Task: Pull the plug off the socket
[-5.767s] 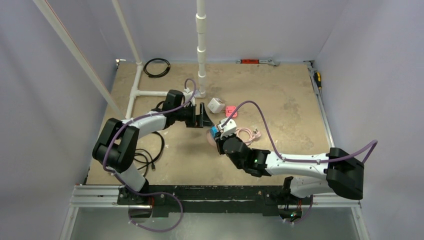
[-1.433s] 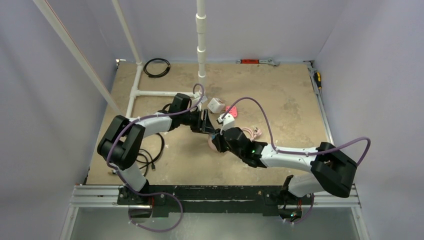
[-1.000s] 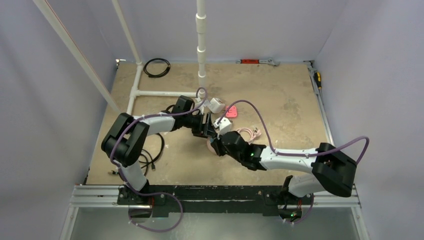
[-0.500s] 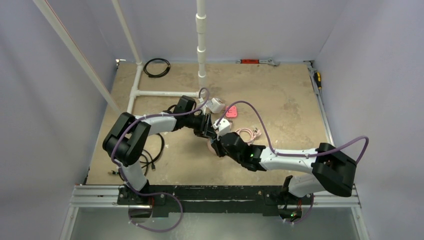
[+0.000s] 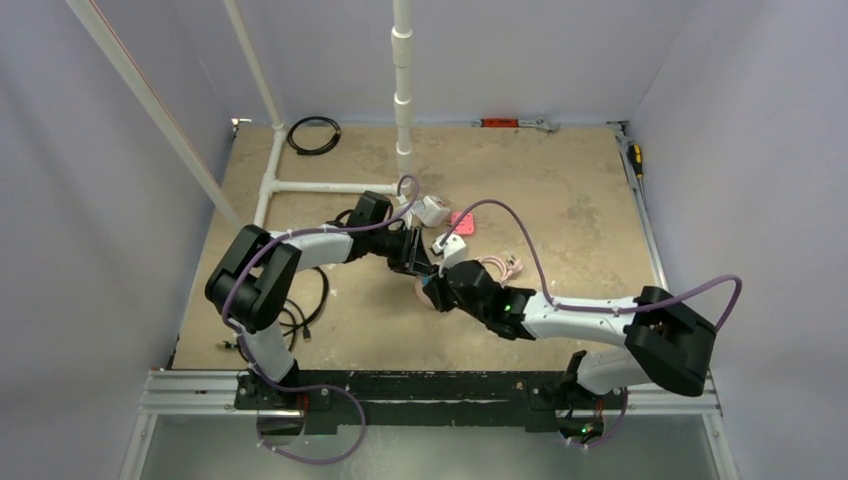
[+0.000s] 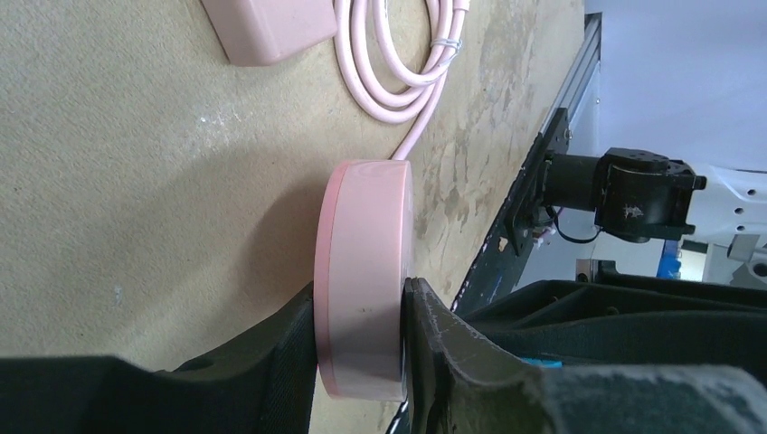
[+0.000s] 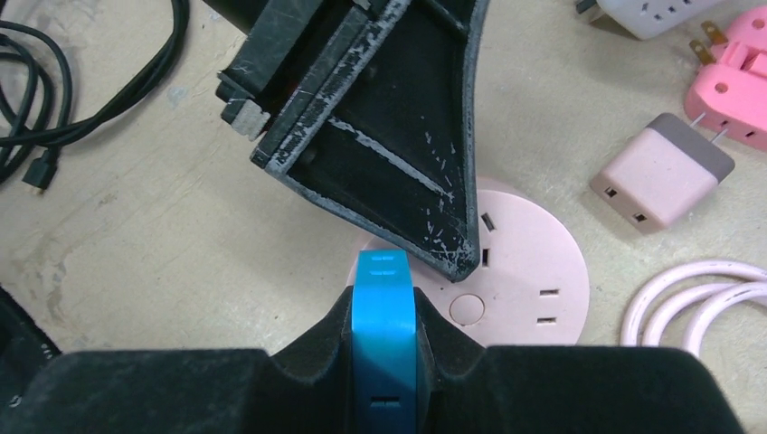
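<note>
- My left gripper (image 6: 360, 294) has its jaws clamped on the socket (image 6: 362, 262); one finger lies across the slotted face, the other is under the disc.
- The socket is mid-table (image 5: 560, 200); a small square pink plug (image 7: 660, 172) lies near it, to the far right.
- My right gripper (image 7: 384, 312) has its jaws tight on a blue plug (image 7: 383, 271) at the socket's near edge; I cannot tell whether its prongs are seated.
- The coiled pink cord (image 7: 696, 298) lies to the right; black cables (image 7: 54, 81) lie to the left.

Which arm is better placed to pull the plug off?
Right: the right jaws are shut on the blue plug at the socket face. The left jaws clamp the socket's rim, so that arm looks better used steadying it.
</note>
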Controlling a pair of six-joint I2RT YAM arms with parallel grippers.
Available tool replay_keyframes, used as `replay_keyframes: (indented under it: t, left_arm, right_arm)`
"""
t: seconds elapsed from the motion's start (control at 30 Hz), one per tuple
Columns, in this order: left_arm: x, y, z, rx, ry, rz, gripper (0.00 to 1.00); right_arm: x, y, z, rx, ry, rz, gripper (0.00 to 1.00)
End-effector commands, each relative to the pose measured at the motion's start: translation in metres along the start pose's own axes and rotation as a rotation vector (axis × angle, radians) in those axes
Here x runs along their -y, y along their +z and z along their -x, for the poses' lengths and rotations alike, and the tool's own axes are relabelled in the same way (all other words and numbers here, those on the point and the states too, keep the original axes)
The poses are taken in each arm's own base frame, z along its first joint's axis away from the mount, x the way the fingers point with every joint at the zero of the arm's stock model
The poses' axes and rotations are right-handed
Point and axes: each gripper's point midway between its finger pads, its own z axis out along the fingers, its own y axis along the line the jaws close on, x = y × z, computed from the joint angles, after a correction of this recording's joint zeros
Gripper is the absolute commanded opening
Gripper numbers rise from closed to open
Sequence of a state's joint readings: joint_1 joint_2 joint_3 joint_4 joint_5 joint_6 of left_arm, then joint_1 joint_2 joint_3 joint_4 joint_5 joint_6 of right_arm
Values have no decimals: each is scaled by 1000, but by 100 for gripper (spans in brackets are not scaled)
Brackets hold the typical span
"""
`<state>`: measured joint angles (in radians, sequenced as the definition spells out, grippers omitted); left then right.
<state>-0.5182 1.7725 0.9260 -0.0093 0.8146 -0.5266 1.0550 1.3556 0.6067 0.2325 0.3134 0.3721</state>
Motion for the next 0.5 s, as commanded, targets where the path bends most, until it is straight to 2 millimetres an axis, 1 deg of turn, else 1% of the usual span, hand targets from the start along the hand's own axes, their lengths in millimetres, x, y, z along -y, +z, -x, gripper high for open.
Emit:
replay_keyframes:
  t: [0.0,0.27,0.47]
  left_arm:
    - [13,-6,9,29,109,-7,0]
    - [14,-9,12,47,139,3,0]
    - [15,-10,13,53,149,6,0]
  right_arm:
    - [16,-5,24,86,116,-6,0]
    - [44,-4,12,51,214,-40,0]
    - [52,0,8,31,246,-35,0]
